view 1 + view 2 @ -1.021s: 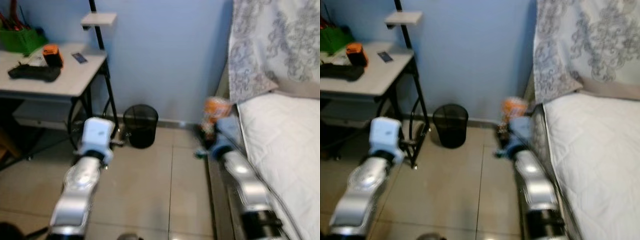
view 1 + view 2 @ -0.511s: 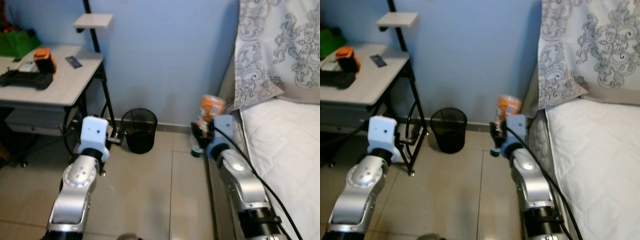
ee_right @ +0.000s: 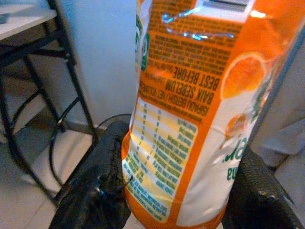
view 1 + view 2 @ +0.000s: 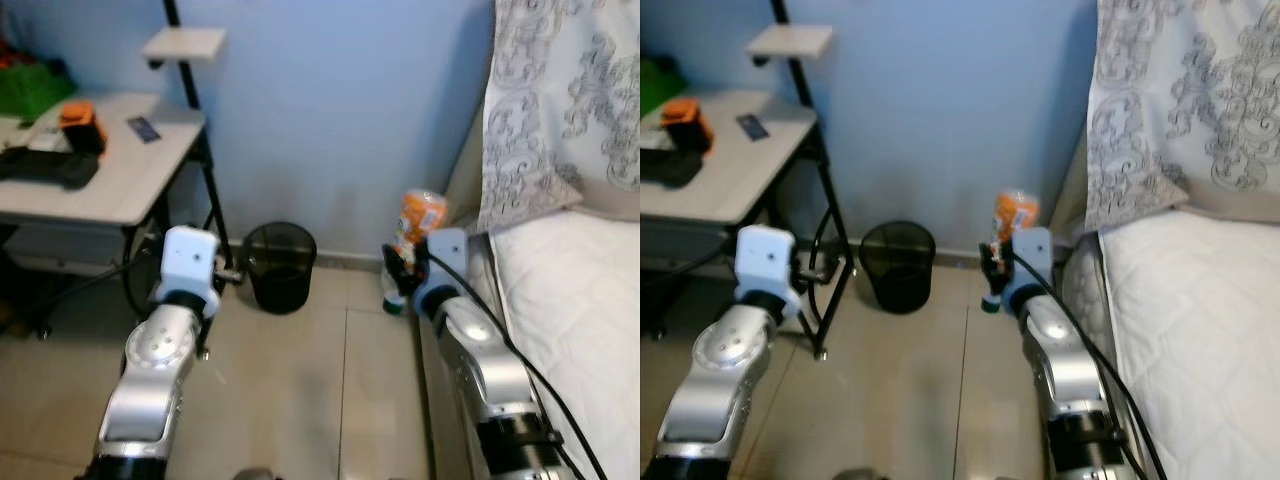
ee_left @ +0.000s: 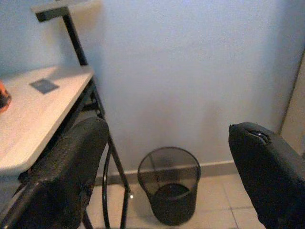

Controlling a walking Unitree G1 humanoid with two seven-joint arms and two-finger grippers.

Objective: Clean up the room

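Observation:
My right gripper (image 4: pixel 402 262) is shut on an orange juice bottle (image 4: pixel 415 221), held up in the gap between the bed and the wall; in the right wrist view the orange juice bottle (image 3: pixel 190 109) sits upside down between the two black fingers (image 3: pixel 102 186). A black mesh wastebasket (image 4: pixel 280 266) stands on the floor against the blue wall, left of the bottle. My left gripper (image 5: pixel 171 157) is open with nothing between its fingers, and the wastebasket (image 5: pixel 170 191) lies ahead of it.
A white desk (image 4: pixel 110 190) on black legs stands at the left with a phone, an orange object and a black controller on it. The bed (image 4: pixel 570 300) with a patterned pillow runs along the right. Beige floor tiles (image 4: pixel 300 390) lie between them.
The camera has steadied and shifted a little. My right arm has moved the orange bottle along at the same height and still holds it; the left arm has moved about as far.

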